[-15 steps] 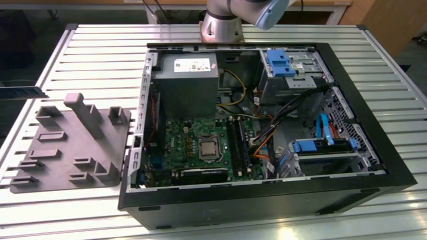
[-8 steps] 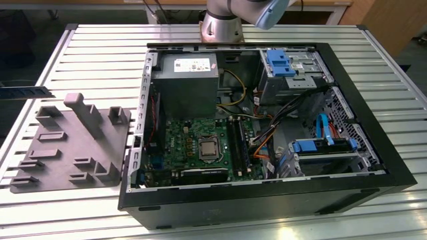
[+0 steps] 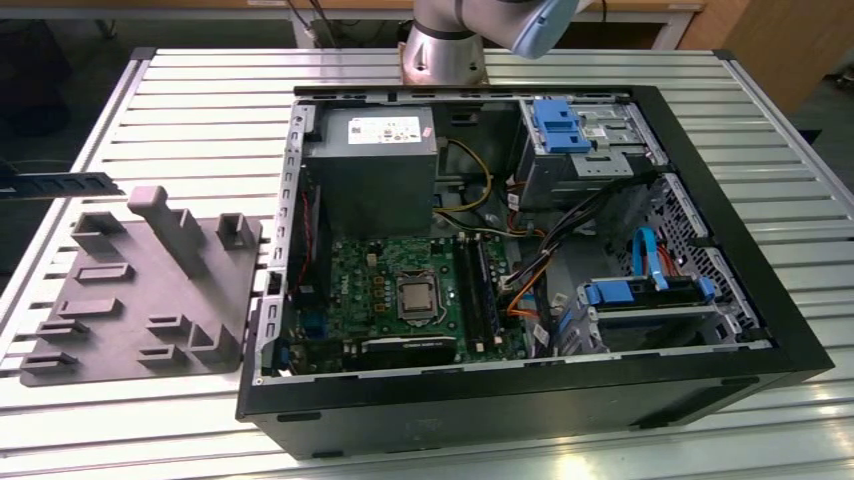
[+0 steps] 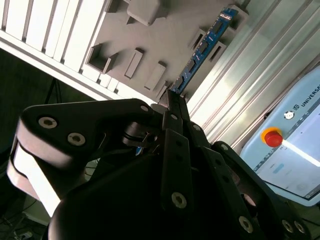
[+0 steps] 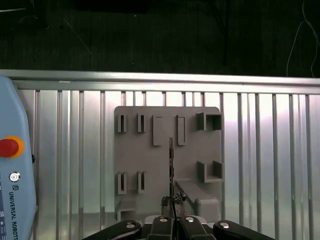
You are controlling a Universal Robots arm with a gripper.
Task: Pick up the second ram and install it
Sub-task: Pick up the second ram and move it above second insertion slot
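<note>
Tool (image 4: 172,102) clamped on one end of second ram (image 4: 205,42). Stick juts out in air over grey tray (image 5: 150,165), well apart from open computer case (image 3: 534,395). Risk: end-only hold lets stick pivot or slip, likely skewing it at motherboard slots (image 3: 477,288) and jamming.

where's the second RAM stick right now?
The RAM stick is clamped in the gripper, held up over the grey tray; at the exterior view's far left, away from the computer case.
</note>
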